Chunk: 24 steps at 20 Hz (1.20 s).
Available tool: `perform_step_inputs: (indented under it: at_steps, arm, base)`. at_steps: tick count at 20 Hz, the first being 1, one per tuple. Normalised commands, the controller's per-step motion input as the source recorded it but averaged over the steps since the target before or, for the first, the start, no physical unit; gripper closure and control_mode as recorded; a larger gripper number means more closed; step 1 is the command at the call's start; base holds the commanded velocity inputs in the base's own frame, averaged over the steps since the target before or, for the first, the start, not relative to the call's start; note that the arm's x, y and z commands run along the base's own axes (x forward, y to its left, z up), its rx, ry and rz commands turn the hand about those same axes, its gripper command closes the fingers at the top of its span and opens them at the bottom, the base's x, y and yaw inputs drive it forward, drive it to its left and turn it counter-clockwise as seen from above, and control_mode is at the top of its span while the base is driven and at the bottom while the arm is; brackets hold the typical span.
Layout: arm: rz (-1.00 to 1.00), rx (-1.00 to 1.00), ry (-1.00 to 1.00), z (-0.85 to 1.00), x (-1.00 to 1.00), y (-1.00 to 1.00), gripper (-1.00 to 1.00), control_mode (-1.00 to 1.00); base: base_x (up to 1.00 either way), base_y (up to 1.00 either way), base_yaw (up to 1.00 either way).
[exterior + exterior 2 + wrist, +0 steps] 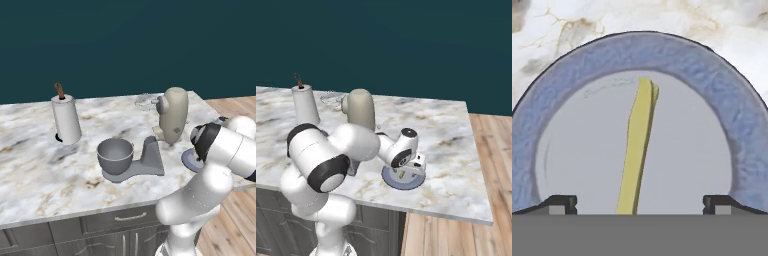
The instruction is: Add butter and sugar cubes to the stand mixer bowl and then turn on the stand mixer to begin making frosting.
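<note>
The butter point(638, 150) lies on the blue-grey plate point(662, 52), its near end cut off at the bottom of the hand view. The gripper point(640, 204) hangs right over it, wide open, a fingertip point(561, 204) on each side and not touching. In the right base view the plate point(390, 179) sits near the counter's point(446, 135) front edge, partly hidden by the hand. The bowl point(115, 155) sits on the mixer point(172, 116) base, well left of the plate. Can't make out the sugar cubes. A paper-towel roll point(66, 119) stands further left.
</note>
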Motion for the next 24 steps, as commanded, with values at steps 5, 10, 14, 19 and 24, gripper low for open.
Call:
perform_step_inputs:
  at_steps: [5,10,14,19,24]
  arm:
    - [0.0,0.0,0.0,-0.23,0.08,0.0,-1.0,-1.0]
    - [0.0,0.0,0.0,-0.27,0.0,0.0,1.0,-1.0]
    - [0.0,0.0,0.0,-0.04,0.0,0.0,1.0,-1.0]
    - [0.0,0.0,0.0,0.01,0.0,0.0,1.0,-1.0]
    - [0.0,0.02,-0.04,0.54,-0.16,0.04,1.0,-1.0]
  base:
    - [0.0,0.0,0.0]
    - [0.0,0.0,0.0]
    - [0.0,0.0,0.0]
    - [0.0,0.0,0.0]
    - [0.0,0.0,0.0]
